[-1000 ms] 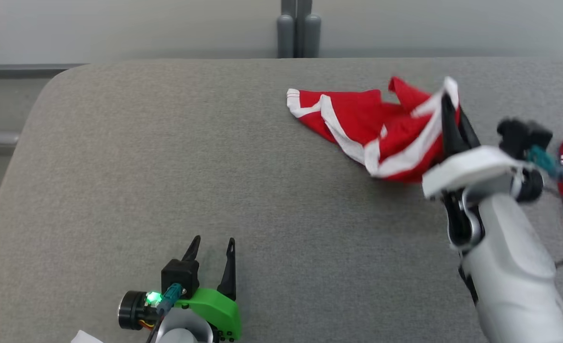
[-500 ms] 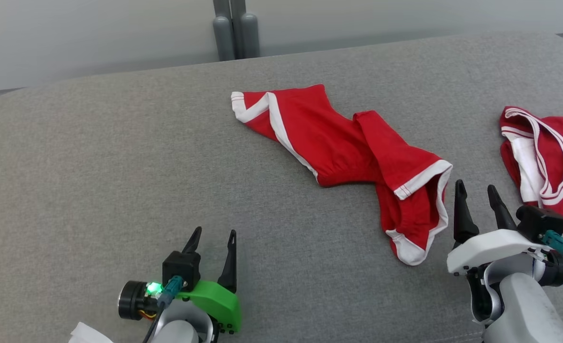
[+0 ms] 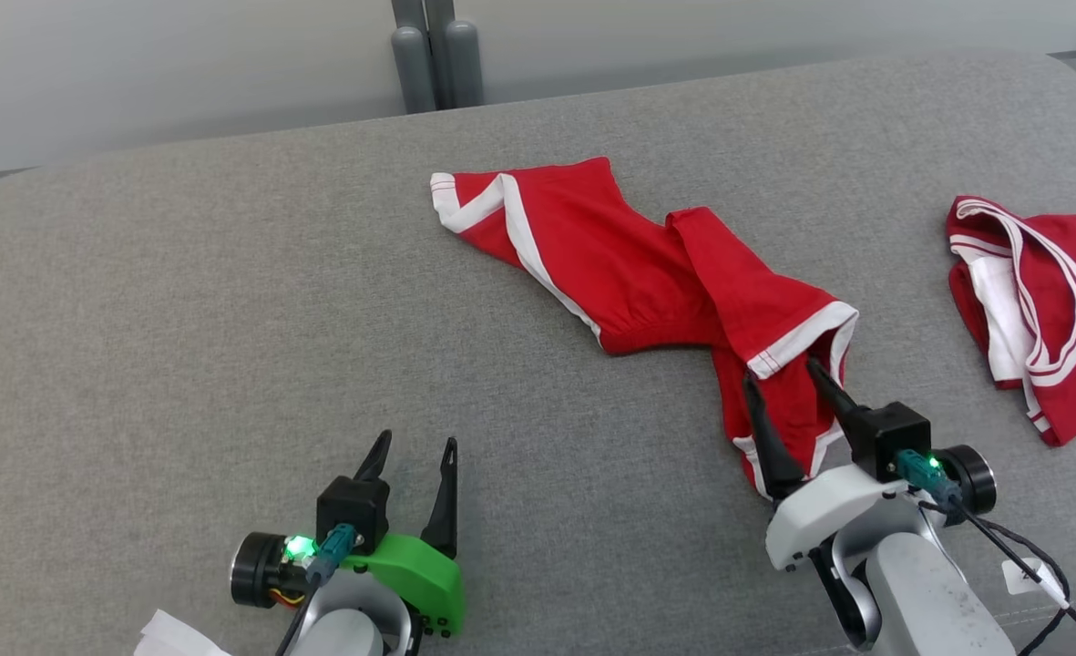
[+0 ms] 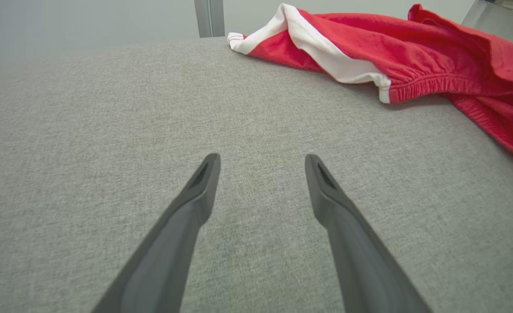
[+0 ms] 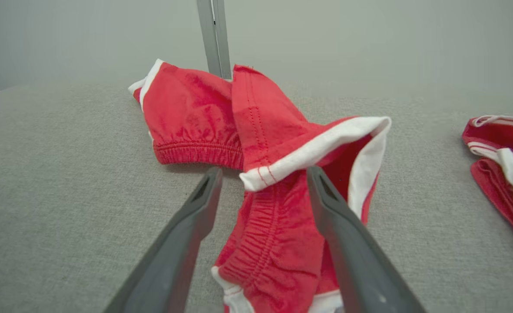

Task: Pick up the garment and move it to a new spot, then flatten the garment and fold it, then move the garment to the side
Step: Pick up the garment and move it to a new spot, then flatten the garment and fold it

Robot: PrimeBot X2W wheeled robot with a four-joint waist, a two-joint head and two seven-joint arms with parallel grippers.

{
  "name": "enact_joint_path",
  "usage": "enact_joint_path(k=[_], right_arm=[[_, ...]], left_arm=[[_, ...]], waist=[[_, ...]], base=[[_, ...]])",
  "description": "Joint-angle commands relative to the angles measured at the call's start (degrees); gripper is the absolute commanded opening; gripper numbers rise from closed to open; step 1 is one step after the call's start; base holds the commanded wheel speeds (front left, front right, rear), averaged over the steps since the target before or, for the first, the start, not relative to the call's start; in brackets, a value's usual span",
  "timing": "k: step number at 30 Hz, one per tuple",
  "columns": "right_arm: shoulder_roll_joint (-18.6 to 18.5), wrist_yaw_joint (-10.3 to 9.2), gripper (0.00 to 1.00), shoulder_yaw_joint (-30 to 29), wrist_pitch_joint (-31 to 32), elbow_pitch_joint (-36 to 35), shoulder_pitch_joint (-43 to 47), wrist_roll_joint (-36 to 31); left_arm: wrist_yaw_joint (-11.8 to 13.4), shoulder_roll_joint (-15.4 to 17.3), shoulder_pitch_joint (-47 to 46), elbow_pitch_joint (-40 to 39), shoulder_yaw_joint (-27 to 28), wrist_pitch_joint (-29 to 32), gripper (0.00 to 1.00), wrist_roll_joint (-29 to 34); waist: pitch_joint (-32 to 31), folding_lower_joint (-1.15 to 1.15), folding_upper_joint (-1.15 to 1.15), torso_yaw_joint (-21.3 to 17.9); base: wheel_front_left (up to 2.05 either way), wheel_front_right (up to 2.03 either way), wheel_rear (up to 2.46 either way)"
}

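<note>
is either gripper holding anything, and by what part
Nothing is held: the right gripper is open over the red garment's near end, the left gripper open too.

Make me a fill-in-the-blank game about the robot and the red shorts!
1. The shorts are white and ____.
2. The right gripper is ____, with cloth between its jaws.
3. The left gripper is open and holds ____.
4. Another red garment lies on the robot's ____ side.

Missing words: red; open; nothing; right.
</note>
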Motion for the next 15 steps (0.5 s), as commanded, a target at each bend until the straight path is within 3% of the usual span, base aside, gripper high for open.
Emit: enact_joint_path(k=[1, 10, 12, 13, 14, 15], right_arm=[[-0.2, 0.00, 1.00, 0.4, -0.2, 1.0, -0.2, 0.4], [-0.2, -0.01, 1.00, -1.4, -0.2, 5.7, -3.2, 5.1], [-0.2, -0.01, 0.91, -1.5, -0.2, 6.0, -3.8, 6.0], [-0.2, -0.01, 0.43, -1.4, -0.2, 6.0, -4.0, 6.2], [-0.2, -0.01, 0.18, -1.4, -0.2, 5.8, -4.0, 6.9], [-0.2, -0.01, 0.02, -1.4, -0.2, 5.5, -4.2, 7.0]], left_arm=[[0.0, 0.3, 0.4, 0.1, 0.0, 0.0, 1.00, 0.2], [0.1, 0.3, 0.7, -0.1, -0.1, 0.0, 1.00, 0.0], [0.1, 0.3, 0.8, -0.2, 0.1, 0.0, 1.00, 0.0], [0.1, 0.3, 0.8, -0.2, 0.2, 0.0, 1.00, 0.1], [0.1, 0.3, 0.9, -0.2, 0.2, 0.0, 1.00, 0.1], [0.1, 0.3, 0.9, -0.2, 0.3, 0.0, 1.00, 0.1]], waist=[[-0.1, 0.00, 0.00, 0.7], [0.4, 0.00, 0.00, 2.5], [0.5, 0.00, 0.00, 2.8], [0.6, 0.00, 0.00, 2.8], [0.7, 0.00, 0.00, 2.9], [0.8, 0.00, 0.00, 2.9]], base=[[0.00, 0.00, 0.00], [0.00, 0.00, 0.00], [0.00, 0.00, 0.00], [0.00, 0.00, 0.00], [0.00, 0.00, 0.00], [0.00, 0.00, 0.00]])
